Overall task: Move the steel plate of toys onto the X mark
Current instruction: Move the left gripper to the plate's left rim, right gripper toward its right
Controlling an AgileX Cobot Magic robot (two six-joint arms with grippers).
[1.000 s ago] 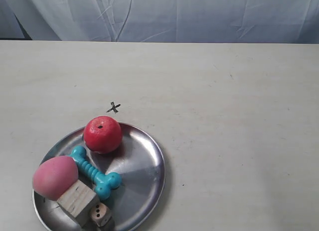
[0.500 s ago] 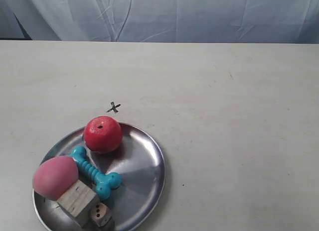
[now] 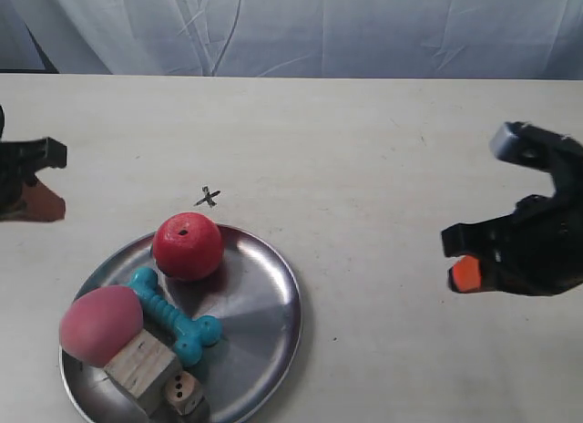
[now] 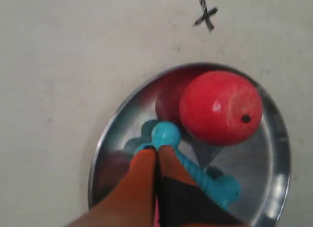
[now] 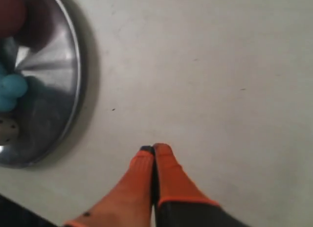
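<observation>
Left gripper (image 4: pixel 156 149), right gripper (image 5: pixel 153 148) newly arrived, both closed; beige tabletop (image 3: pixel 364 149), pale curtain (image 3: pixel 364 31) behind.

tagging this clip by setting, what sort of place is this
Probably a robot test bench: plain beige tabletop, wrinkled pale cloth backdrop, hand-drawn dark X mark as a target.

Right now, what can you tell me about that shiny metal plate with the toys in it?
The steel plate is a round, shallow dish of shiny silver metal with a low raised rim, and it mirrors the toys. It lies flat on the pale table, its lower edge cut off by the exterior view's frame. Inside rest a red apple, pink peach, teal bone, wooden block and die. The X mark lies just outside its rim beside the apple, uncovered.
</observation>
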